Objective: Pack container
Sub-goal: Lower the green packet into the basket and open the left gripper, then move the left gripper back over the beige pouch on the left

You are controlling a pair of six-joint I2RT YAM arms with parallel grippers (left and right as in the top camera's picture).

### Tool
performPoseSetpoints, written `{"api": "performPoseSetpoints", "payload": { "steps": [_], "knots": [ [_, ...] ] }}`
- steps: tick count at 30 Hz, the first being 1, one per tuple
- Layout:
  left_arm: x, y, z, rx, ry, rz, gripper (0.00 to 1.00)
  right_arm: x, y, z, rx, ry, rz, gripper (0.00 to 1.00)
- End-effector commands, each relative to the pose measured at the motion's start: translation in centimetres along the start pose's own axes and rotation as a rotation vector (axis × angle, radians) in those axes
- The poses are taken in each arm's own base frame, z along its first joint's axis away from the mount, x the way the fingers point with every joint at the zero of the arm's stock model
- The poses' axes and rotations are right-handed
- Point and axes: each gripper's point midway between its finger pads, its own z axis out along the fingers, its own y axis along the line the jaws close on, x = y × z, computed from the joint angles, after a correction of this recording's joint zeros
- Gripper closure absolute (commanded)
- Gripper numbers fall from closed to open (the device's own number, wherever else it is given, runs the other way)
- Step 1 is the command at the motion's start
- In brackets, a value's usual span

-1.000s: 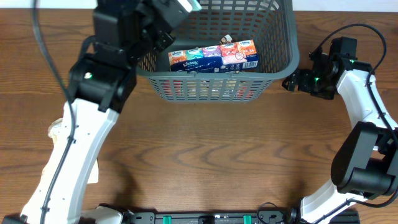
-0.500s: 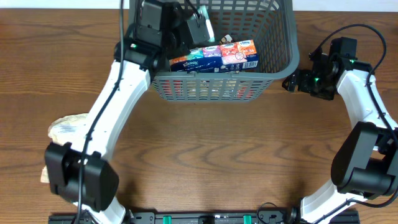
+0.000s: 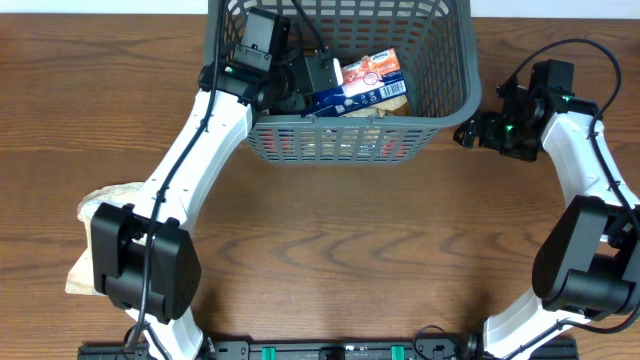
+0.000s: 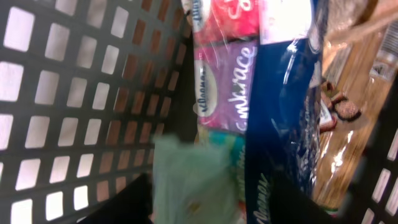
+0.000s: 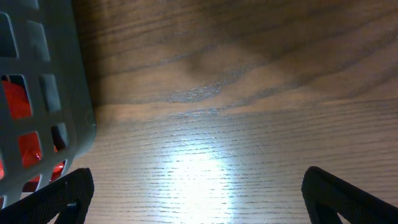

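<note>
The container [image 3: 340, 122] sits at the far middle of the worktop [image 3: 330, 250]. Its near wall runs left to right, but its far end is cut off, so its long axis cannot be told.

The left claw [image 4: 208, 199] is the farther one. It is inside the container, low against the near-left corner, and reaches toward the container's right side. Its jaws stand apart with a pale green packet [image 4: 193, 180] between them. They are opening to let the packet go.

Just right of the packet lies a blue tissue pack [image 3: 362, 85]. Its long axis runs roughly along the near wall, with the right end tilted up and away. The left claw's likely next job is to settle the packet in the gap by the left wall.

The right claw [image 5: 199, 194] hangs outside the container's near-right corner, wide open and holding nothing.
</note>
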Motion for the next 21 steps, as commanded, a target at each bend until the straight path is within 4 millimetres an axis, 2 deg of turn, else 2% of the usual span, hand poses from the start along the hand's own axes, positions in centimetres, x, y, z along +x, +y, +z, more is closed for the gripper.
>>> {"api": "performPoseSetpoints", "payload": {
  "steps": [1, 6, 9, 12, 16, 21],
  "knots": [
    [-0.3, 0.6, -0.4, -0.014, -0.01, -0.043, 0.01, 0.5, 0.3, 0.3, -0.006, 0.018, -0.017, 0.01],
    [0.8, 2.4, -1.5, -0.088, 0.026, -0.18, 0.01, 0.7, 0.3, 0.3, -0.006, 0.029, -0.025, 0.01],
    [1.6, 4.3, -3.6, -0.161, 0.035, -0.26, 0.01, 0.7, 0.3, 0.3, -0.006, 0.029, -0.025, 0.01],
    [2.3, 6.7, -6.7, -0.24, 0.013, -0.35, 0.01, 0.7, 0.3, 0.3, -0.006, 0.029, -0.025, 0.01],
    [3.9, 9.9, -12.4, -0.363, -0.028, -0.484, 0.01, 0.7, 0.3, 0.3, -0.006, 0.028, -0.032, 0.01],
    [5.0, 12.0, -18.7, -0.49, -0.076, -0.56, 0.01, 0.7, 0.3, 0.3, -0.006, 0.028, -0.033, 0.01]
  ]
}}
